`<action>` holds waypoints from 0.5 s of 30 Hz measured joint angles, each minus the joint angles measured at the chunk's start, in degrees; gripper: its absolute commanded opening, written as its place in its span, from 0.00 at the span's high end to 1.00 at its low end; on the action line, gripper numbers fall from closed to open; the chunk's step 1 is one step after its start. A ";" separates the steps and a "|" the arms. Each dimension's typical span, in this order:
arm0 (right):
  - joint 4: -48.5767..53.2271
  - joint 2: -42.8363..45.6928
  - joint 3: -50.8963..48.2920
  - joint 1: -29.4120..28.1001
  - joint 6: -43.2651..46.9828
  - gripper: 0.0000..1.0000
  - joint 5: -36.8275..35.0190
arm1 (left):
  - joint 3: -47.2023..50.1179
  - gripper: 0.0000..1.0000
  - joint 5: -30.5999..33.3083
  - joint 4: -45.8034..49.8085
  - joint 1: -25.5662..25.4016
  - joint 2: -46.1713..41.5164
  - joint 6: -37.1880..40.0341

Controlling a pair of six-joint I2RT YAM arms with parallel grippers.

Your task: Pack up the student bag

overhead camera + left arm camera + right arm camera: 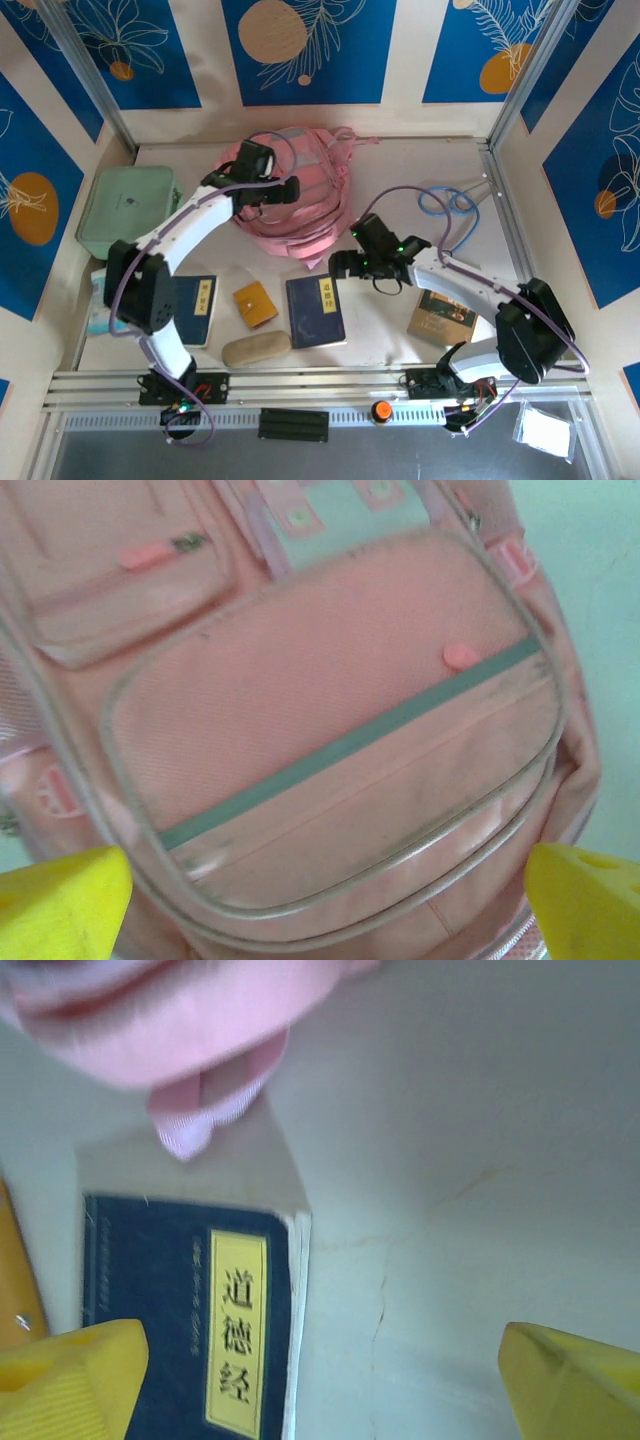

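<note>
Top external view: the left arm (190, 225) arcs forward over the student bag (300, 225), which lies at the back middle of the worktop (400, 160). The left fingers (60, 905) hang spread wide above the bag's front pocket, gripping nothing. The right arm (470, 285) bends in from the bag's right. The right fingers (70, 1385) are spread wide and empty, just in front of the bag over a blue book (180, 1300). Blue wall panels (340, 60) with orange discs stand behind the bag.
</note>
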State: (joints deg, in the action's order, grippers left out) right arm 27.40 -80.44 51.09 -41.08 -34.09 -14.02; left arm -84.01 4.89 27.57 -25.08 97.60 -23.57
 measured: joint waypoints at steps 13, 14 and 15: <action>7.80 -13.97 7.48 -12.68 2.60 0.12 -8.74 | 7.37 0.00 0.31 -1.88 4.33 -6.95 -0.35; 8.24 -14.27 7.61 -12.70 2.60 0.12 -9.07 | 7.50 0.00 0.31 -1.88 4.55 -7.02 -0.35; 8.52 -14.62 7.63 -12.68 2.60 0.12 -9.49 | 7.67 0.00 0.31 -1.88 4.81 -7.17 -0.35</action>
State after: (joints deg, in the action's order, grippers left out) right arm 35.92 -95.07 58.72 -53.76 -31.48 -23.51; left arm -76.34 5.19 25.69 -20.27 90.43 -23.92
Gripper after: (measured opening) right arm 0.883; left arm 0.997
